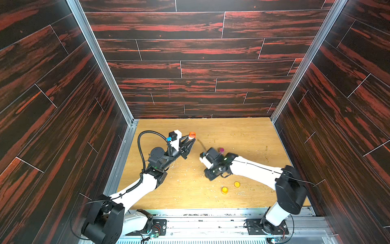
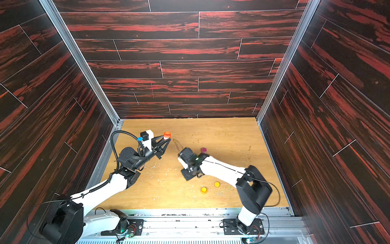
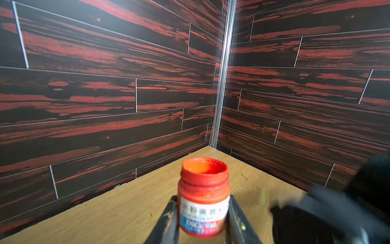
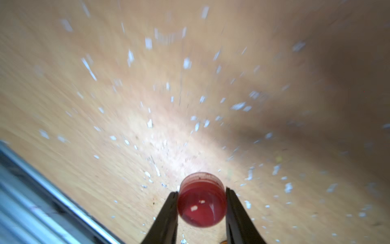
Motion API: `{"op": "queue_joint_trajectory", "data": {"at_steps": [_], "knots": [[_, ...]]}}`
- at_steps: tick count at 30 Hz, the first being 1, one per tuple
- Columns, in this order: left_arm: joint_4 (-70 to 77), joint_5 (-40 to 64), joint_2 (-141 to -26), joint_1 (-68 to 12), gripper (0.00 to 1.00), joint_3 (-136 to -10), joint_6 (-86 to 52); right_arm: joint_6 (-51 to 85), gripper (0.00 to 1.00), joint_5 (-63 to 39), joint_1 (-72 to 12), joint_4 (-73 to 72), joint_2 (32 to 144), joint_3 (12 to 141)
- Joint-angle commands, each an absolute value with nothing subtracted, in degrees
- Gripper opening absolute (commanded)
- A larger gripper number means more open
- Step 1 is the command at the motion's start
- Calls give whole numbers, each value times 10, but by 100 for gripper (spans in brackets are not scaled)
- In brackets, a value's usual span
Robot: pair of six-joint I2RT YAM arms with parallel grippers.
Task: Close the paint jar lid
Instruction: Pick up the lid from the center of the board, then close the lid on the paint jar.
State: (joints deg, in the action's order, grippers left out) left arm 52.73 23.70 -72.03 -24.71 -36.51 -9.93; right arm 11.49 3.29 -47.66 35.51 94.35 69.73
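**Top views.** The left pincer [image 1: 191, 139] is noted closed on the orange paint jar [image 1: 192, 134]. The jar's mouth is uncovered, and it is held over the worktop, a little left of its middle. The right arm [image 1: 253, 169] is smeared, and its pincer tips are hidden beneath its own wrist body. A small magenta-topped item [image 1: 221, 150] is seen just behind that wrist; whether it is a jar or a cap cannot be told. A short yellow jar [image 1: 224, 190] and a flat yellow cap [image 1: 237, 184] lie near the front edge, just beside each other and well apart from the orange paint jar.

**Left wrist.** The jar is gripped upright at its label between both fingers [image 3: 168, 221]. Its rim is caked with paint. A dark blurred bulk [image 3: 337, 211] is seen near the jar.

**Right wrist.** The right pincer [image 4: 202, 193] is clamped on the red lid [image 4: 201, 203], with one finger pressed to each side. White flecks [image 4: 148, 43] are strewn over the worktop beyond. A metal rail [image 4: 31, 190] is seen at the worktop's edge.
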Motion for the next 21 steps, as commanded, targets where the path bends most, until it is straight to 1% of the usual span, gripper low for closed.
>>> {"op": "queue_joint_trajectory", "data": {"at_steps": [1,6,12,15,21], "knots": [[575,263,-733,-245,32,-398,-102,105,32,-43,-429,364,909,730],[596,288,-773,-244,32,-428,-104,97,32,-153,-333,381,884,781],[643,325,-829,-245,32,-467,-120,82,32,-269,-260,422,886,873],[656,343,-846,-244,32,-477,-124,75,32,-315,-240,440,895,916],[648,375,-846,-245,31,-464,-126,57,32,-379,-237,481,913,984]]}}
